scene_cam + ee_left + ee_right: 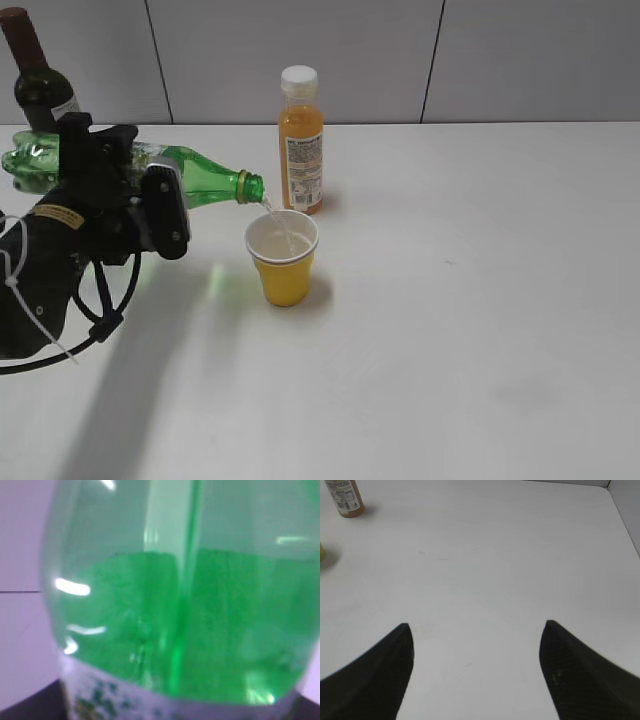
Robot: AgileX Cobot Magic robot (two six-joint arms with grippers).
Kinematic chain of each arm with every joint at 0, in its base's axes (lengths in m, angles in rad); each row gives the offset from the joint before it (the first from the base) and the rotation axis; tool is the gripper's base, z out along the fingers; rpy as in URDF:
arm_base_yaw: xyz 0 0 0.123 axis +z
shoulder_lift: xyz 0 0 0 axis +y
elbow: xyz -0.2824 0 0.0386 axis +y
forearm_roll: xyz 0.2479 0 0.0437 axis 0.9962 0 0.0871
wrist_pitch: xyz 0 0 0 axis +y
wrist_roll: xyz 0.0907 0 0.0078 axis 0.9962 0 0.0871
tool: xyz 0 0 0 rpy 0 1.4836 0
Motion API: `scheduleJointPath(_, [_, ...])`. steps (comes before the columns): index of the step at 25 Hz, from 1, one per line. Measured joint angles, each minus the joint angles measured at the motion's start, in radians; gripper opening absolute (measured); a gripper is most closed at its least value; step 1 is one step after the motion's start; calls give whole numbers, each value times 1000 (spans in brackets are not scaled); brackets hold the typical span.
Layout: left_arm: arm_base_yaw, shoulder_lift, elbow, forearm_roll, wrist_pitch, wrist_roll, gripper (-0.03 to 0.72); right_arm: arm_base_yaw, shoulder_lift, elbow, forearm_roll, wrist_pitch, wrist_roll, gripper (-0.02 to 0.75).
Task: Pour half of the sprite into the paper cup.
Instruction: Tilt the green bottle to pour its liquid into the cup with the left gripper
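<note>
Sprite (pixel 200 170) lies nearly level, clamped round its label band in the left tool (pixel 120 190), its neck reaching right of the tool to trickle into the paper cup (pixel 282 262). Light, thin and easily tipped, that cup. Orange juice bottle (pixel 301 140) stands just behind. Right tool (pixel 477 672) hangs apart, empty, over bare desk (pixel 520 555).

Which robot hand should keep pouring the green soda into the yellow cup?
The left hand. It grips the sprite, tipped with its mouth over the paper cup, and a thin stream runs in. The right hand is open and empty over bare table, away from both.
</note>
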Motion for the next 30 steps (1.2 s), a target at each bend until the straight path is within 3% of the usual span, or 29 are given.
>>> scheduleJointPath(18, [0,0,-1,-13,-12,-9,471,0,0,0,0,0,0,592])
scheduleJointPath(23, [0,0,-1,27,18,-244,471,0,0,0,0,0,0,592])
scheduleJointPath(30, [0,0,-1,125,24,-733,471,0,0,0,0,0,0,592])
